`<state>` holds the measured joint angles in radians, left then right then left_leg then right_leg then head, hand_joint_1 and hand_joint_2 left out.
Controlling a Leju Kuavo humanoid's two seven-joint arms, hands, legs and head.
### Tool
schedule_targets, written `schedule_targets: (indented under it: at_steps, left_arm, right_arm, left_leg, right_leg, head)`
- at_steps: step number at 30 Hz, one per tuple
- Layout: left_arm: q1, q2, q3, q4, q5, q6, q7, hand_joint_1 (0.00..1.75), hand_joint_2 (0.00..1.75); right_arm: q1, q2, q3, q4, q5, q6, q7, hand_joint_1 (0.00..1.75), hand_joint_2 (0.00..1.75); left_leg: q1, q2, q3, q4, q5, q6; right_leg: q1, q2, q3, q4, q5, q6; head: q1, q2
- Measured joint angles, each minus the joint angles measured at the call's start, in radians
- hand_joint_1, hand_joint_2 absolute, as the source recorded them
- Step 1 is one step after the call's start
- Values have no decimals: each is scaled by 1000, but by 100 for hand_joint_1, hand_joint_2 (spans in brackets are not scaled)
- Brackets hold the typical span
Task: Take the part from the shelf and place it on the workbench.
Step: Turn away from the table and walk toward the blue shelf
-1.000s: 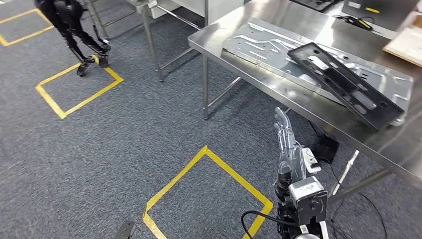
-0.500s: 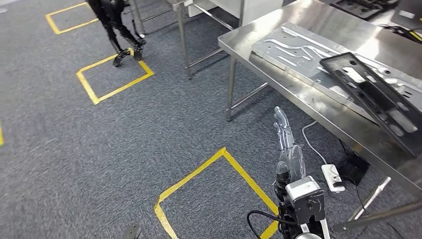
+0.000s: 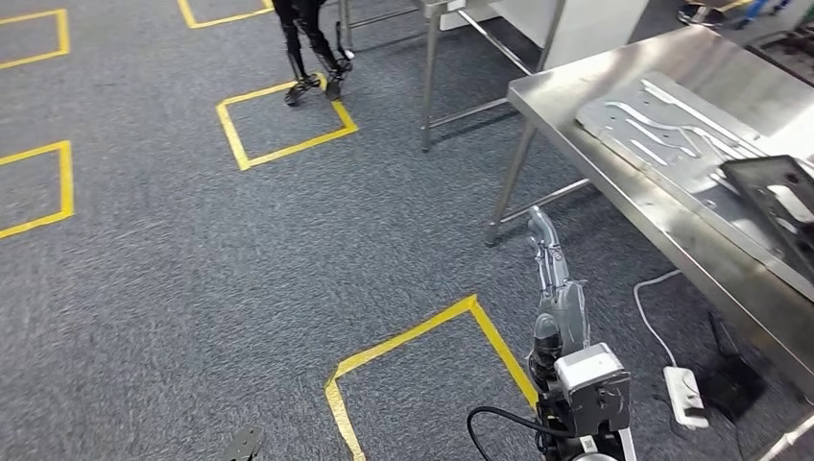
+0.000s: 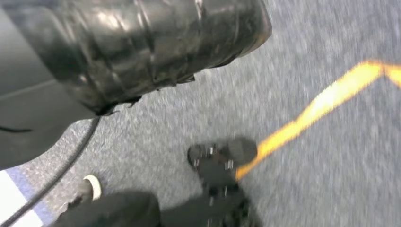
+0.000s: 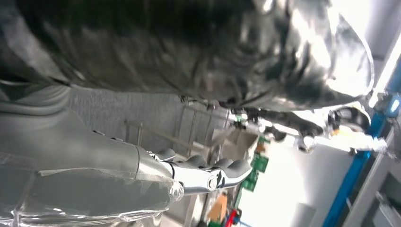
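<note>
The black frame-shaped part (image 3: 776, 204) lies on a silver sheet-metal panel (image 3: 662, 130) on the steel workbench (image 3: 562, 94), at the right edge of the head view. My right hand (image 3: 552, 274) hangs in front of the bench over the carpet with its fingers stretched out straight and nothing in it. Its silver fingers (image 5: 208, 171) show empty in the right wrist view too. In the left wrist view my left hand shows as a black glossy cover (image 4: 137, 45) above the carpet. Its fingers are hidden.
A white power strip (image 3: 686, 397) and its cable lie on the carpet under the bench. Yellow tape squares (image 3: 427, 336) mark the floor. A second steel table's legs (image 3: 429, 72) and a pair of black legs (image 3: 312, 48) stand at the back.
The whole picture has shifted: the camera has swung left, so the bench and part slid toward the right edge. My right hand keeps its straight, empty pose.
</note>
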<state>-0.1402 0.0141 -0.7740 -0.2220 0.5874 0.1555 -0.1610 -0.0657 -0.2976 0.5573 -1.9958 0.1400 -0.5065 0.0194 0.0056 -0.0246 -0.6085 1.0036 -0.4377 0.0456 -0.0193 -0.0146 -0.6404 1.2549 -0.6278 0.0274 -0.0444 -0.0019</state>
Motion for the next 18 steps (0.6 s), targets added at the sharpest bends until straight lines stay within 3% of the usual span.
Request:
schedule_targets:
  at_steps: [1, 2, 4, 6, 8, 9, 10, 11, 12, 14, 16, 17, 18]
  left_arm:
    - [0, 0, -1, 0, 1, 0, 0, 0, 0]
    - [1, 0, -1, 0, 1, 0, 0, 0, 0]
    - [3, 0, -1, 0, 2, -1, 0, 0, 0]
    - [3, 0, -2, 0, 2, -3, 0, 0, 0]
    - [3, -1, -3, 0, 4, -4, 0, 0, 0]
    - [5, 0, -3, 0, 5, -3, 0, 0, 0]
    - [8, 2, -3, 0, 6, -2, 0, 0, 0]
    - [10, 3, -3, 0, 7, -1, 0, 0, 0]
    - [10, 4, -4, 0, 8, 0, 2, 0, 0]
    - [4, 2, -4, 0, 11, 0, 4, 0, 0]
    - [-1, 2, -4, 0, 16, 0, 8, 0, 0]
    - [-1, 2, -4, 0, 19, 0, 11, 0, 0]
    - [-2, 2, -4, 0, 23, 0, 14, 0, 0]
  right_arm:
    - [2, -1, 0, 0, 0, 0, 0, 0, 0]
    - [3, -2, 0, 0, 0, 0, 0, 0, 0]
    - [3, -2, 0, 0, -6, -3, -1, 0, 0]
    - [4, -2, 0, 0, -21, -10, -7, 0, 0]
    - [4, -2, 0, -1, -33, -14, -12, 0, 0]
    - [4, -2, 0, -1, -35, -16, -13, 0, 0]
    - [3, -2, 0, -1, -36, -16, -14, 0, 0]
    - [2, -2, 0, -1, -37, -15, -15, 0, 0]
    - [1, -2, 0, -2, -37, -15, -17, 0, 0]
    - [2, -2, 0, -3, -38, -11, -19, 0, 0]
    - [1, -2, 0, -2, -38, -5, -19, 0, 0]
    - [1, -2, 0, -2, -39, -1, -19, 0, 0]
    - [0, -2, 0, -2, -39, 3, -19, 0, 0]
  left_leg:
    - [-2, -14, 0, 1, -1, 1]
    - [-3, -29, 1, 2, -1, 1]
    - [-3, -60, 2, 8, -3, -2]
    - [-3, -88, -6, 21, -8, -10]
    - [0, -111, -18, 28, -8, -22]
    - [2, -122, -23, 26, -6, -28]
    - [4, -117, -25, 28, -6, -34]
    - [2, -96, -31, 40, -12, -41]
    - [1, -64, -45, 69, -28, -46]
    - [2, -4, -100, 179, -81, -55]
    - [8, 12, -153, 275, -112, -62]
    - [10, 16, -156, 280, -104, -65]
    - [12, 20, -140, 248, -80, -65]
  right_leg:
    - [1, 5, -22, 33, -1, -1]
    - [1, 8, -29, 33, 17, -2]
    - [0, 27, 4, -65, 94, -7]
    - [-5, 79, 44, -172, 141, -12]
    - [-4, 103, 55, -203, 141, -17]
    - [-4, 92, 57, -205, 142, -21]
    - [-4, 80, 63, -210, 144, -26]
    - [-6, 68, 69, -215, 146, -33]
    - [-8, 53, 74, -220, 148, -39]
    - [-5, 22, 79, -224, 146, -46]
    - [-4, -9, 81, -224, 142, -48]
    - [-4, -23, 82, -223, 140, -47]
    - [-4, -36, 85, -223, 138, -45]
  head:
    - [0, 0]
    - [0, 0]
    - [0, 0]
    - [0, 0]
    - [0, 0]
    - [0, 0]
    - [1, 0]
    - [-2, 0]
    - [-5, 0]
    - [-11, 0]
    - [-11, 0]
    - [-11, 0]
    - [-11, 0]
